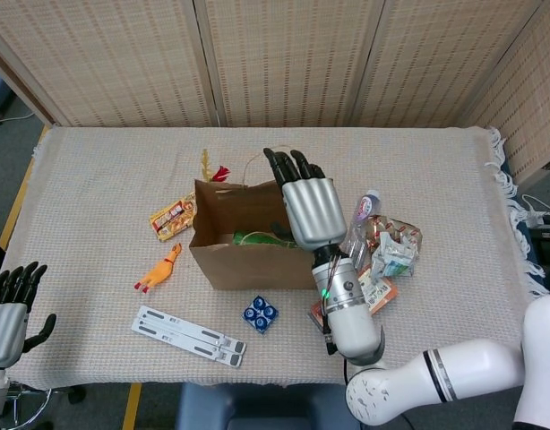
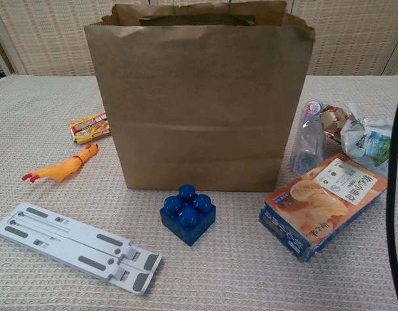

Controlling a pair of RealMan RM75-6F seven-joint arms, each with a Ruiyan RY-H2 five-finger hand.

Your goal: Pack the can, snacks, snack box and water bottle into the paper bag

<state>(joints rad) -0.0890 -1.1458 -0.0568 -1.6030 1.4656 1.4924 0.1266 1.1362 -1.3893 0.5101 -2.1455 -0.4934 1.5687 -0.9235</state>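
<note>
While woven screens point(image 1: 284, 63) back the beige tablecloth point(image 1: 96, 170), both hands, right hand point(image 1: 309, 204) and left hand point(image 1: 6, 309), hold nothing, fingers spread.

Blue brick point(image 2: 188, 213), grey folding stand point(image 2: 76, 247), yellow rubber chicken point(image 2: 58, 168); red-yellow item point(image 1: 213, 167), possibly toy

A staged robot test area, like a lab corner rather than a home. The tabletop point(image 1: 96, 179) is draped in a beige woven cloth with a fringe at its right edge, and woven rattan screen panels point(image 1: 284, 54) close it off on the far side. Grey floor and yellow tape point(image 1: 132, 403) show at the near left. Odd props lie scattered: a rubber chicken point(image 1: 158, 269), a blue building block point(image 1: 260, 314), a folded laptop stand point(image 1: 190, 335).
</note>
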